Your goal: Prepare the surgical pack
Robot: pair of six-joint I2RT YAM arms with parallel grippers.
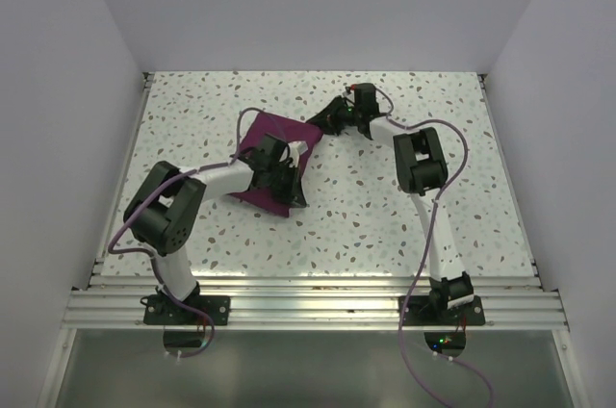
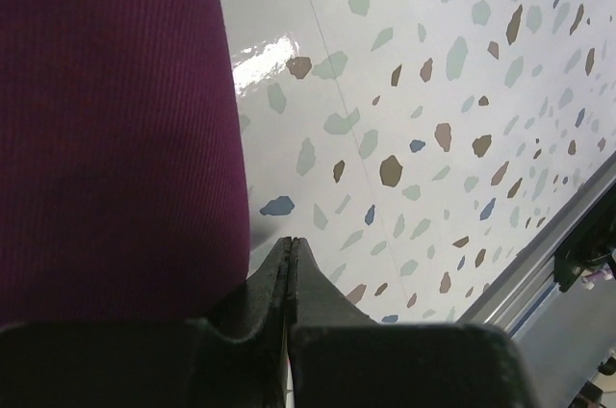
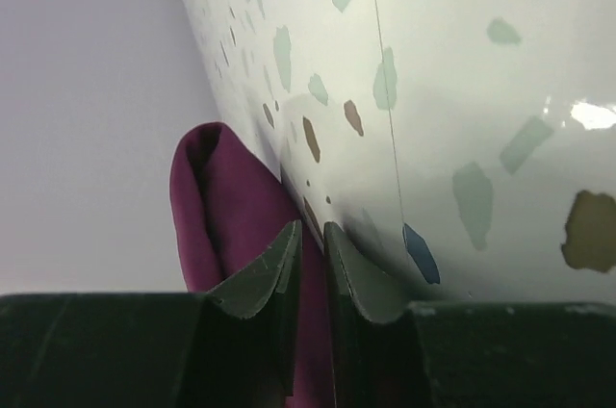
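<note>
Top external view: the surgical pack (image 1: 272, 139), a dark maroon cloth, lies folded in a rough four-sided shape on the speckled table (image 1: 433, 206), left of centre and in the middle of its depth. The left gripper (image 1: 292, 191) is over the near right part of the cloth; the right gripper (image 1: 322, 126) is at the cloth's far right corner, its arm reaching in from the right. Left wrist view: the left gripper (image 2: 289, 246) has its jaws pressed fully together with nothing seen between them. The ribbed maroon cloth (image 2: 115, 139) fills the left of the frame, its edge just beside the fingers. Bare table surface (image 2: 433, 90) is to the right, and the metal rail (image 2: 539, 278) shows at the lower right corner. Right wrist view: the right gripper (image 3: 310, 230) is clamped on the cloth. The maroon fabric (image 3: 226, 206) runs down through the narrow gap between the fingers, and a rounded fold stands up beyond the tips against the table (image 3: 462, 90).
</note>
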